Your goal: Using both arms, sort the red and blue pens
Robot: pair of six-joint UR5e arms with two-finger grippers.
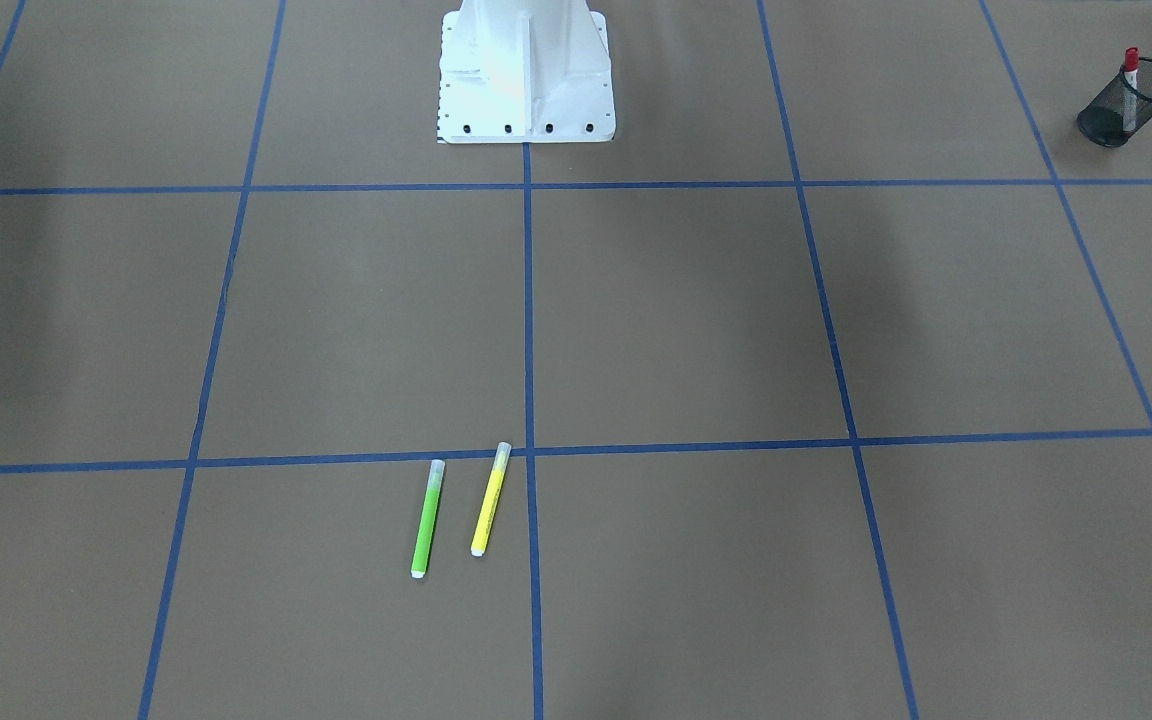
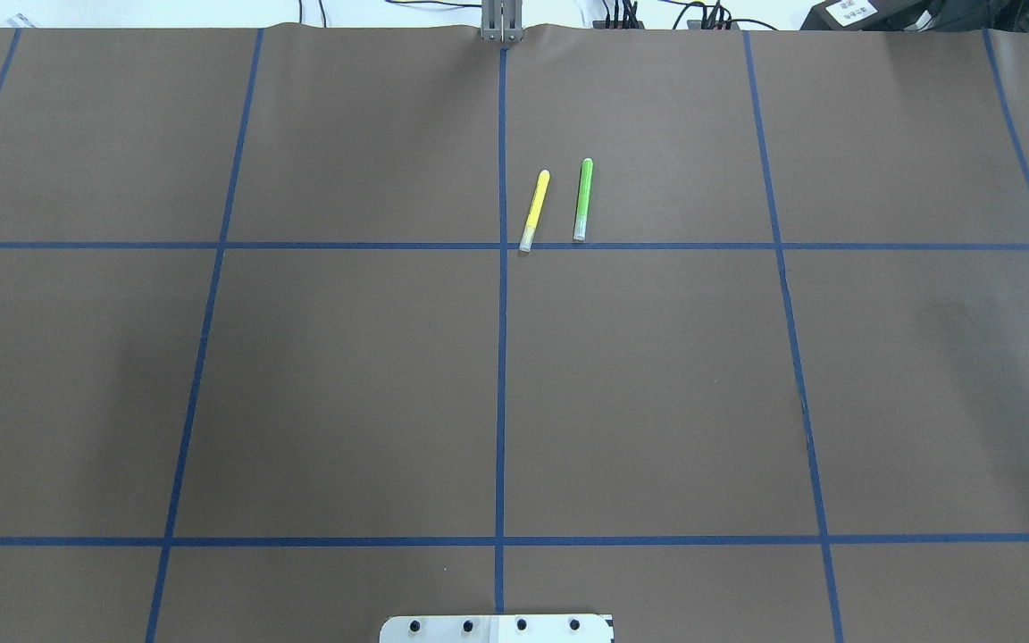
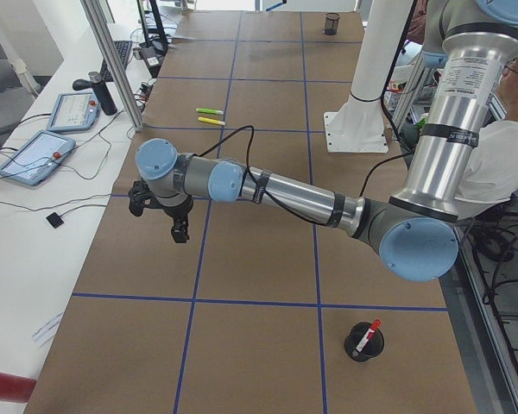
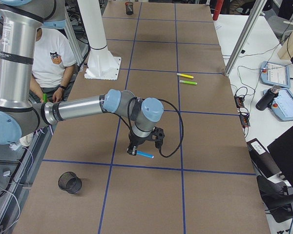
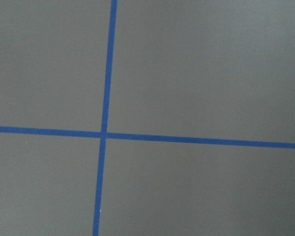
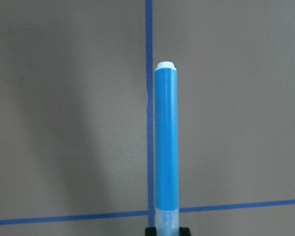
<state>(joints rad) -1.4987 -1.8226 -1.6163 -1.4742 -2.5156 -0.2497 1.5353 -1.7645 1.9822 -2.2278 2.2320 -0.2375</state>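
The blue pen [image 6: 166, 147] stands upright in the right wrist view, its clear cap end pinched in my right gripper [image 6: 166, 231], which is shut on it. In the exterior right view the right gripper [image 4: 133, 150] holds this blue pen [image 4: 145, 154] level, well above the table near a tape line. The red pen [image 1: 1130, 85] stands in a black mesh cup [image 1: 1126, 112], also visible as the red pen [image 3: 368, 334] in the exterior left view. My left gripper [image 3: 168, 220] hangs over bare table; I cannot tell whether it is open or shut.
A green marker [image 1: 427, 518] and a yellow marker [image 1: 490, 499] lie side by side near the table's middle line. An empty black mesh cup [image 4: 70, 182] stands near my right arm's base side. The white robot base [image 1: 526, 75] sits at the table edge. A person [image 4: 51, 58] sits behind the robot.
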